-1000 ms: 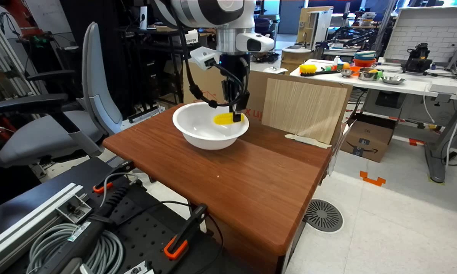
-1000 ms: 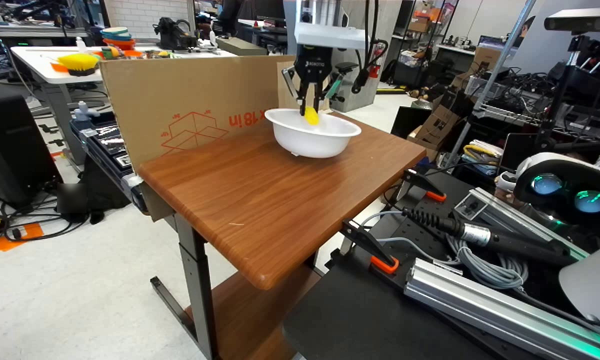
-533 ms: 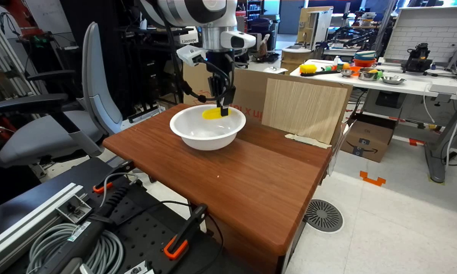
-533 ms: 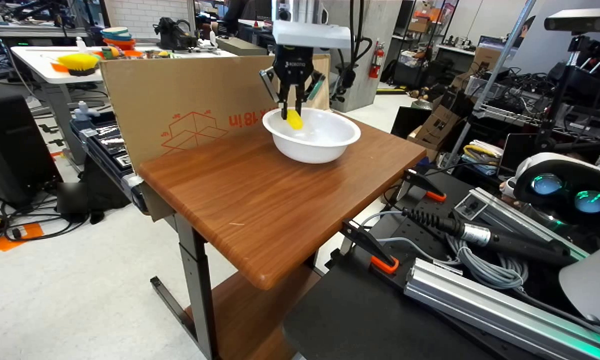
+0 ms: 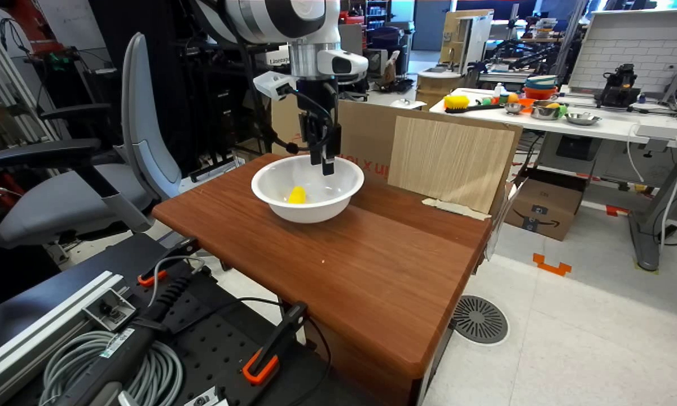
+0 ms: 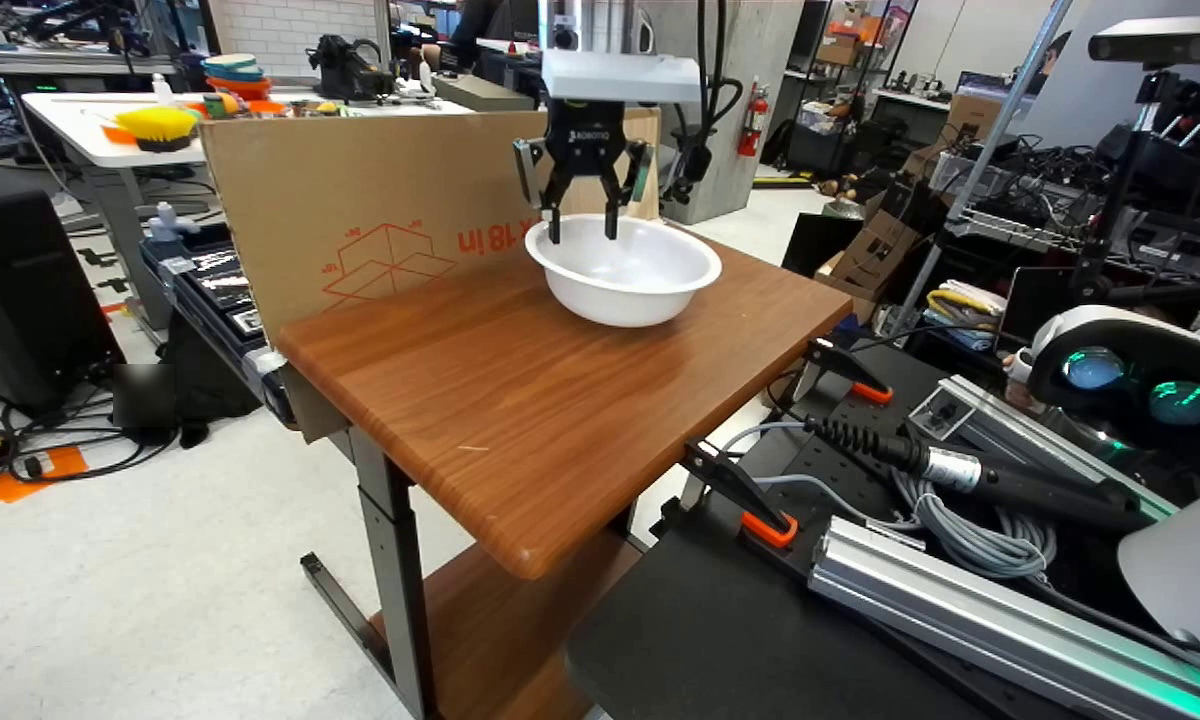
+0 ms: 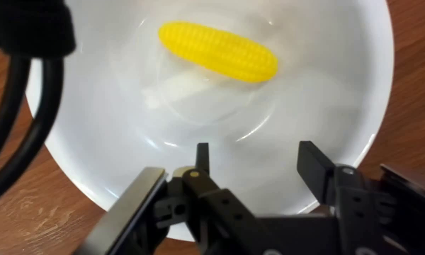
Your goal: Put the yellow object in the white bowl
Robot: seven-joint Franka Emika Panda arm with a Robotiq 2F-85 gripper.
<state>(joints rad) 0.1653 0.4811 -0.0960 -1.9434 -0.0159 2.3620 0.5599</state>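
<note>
The yellow object (image 7: 219,51), a bumpy corn-cob shape, lies on the floor of the white bowl (image 7: 127,117) in the wrist view. An exterior view also shows the yellow object (image 5: 297,195) inside the white bowl (image 5: 310,213). From the opposite angle, the near wall of the white bowl (image 6: 625,300) hides it. My gripper (image 6: 582,236) hangs over the bowl's back part, fingers parted with nothing between them. In the wrist view, the gripper (image 7: 251,148) is apart from the yellow object, its two fingertips widely spaced above bare bowl surface.
The bowl stands on a brown wooden table (image 5: 338,265). A cardboard sheet (image 6: 380,200) rises along the table's back edge, with a light wood panel (image 5: 451,160) leaning there. Black clamps (image 6: 740,485) grip the table's front edge near a black pegboard cart (image 5: 220,338).
The gripper, shut on the yellow object earlier, moved across over the bowl and then opened. The yellow object dropped to the bowl's floor. The bowl shifted slightly during the first half second.
</note>
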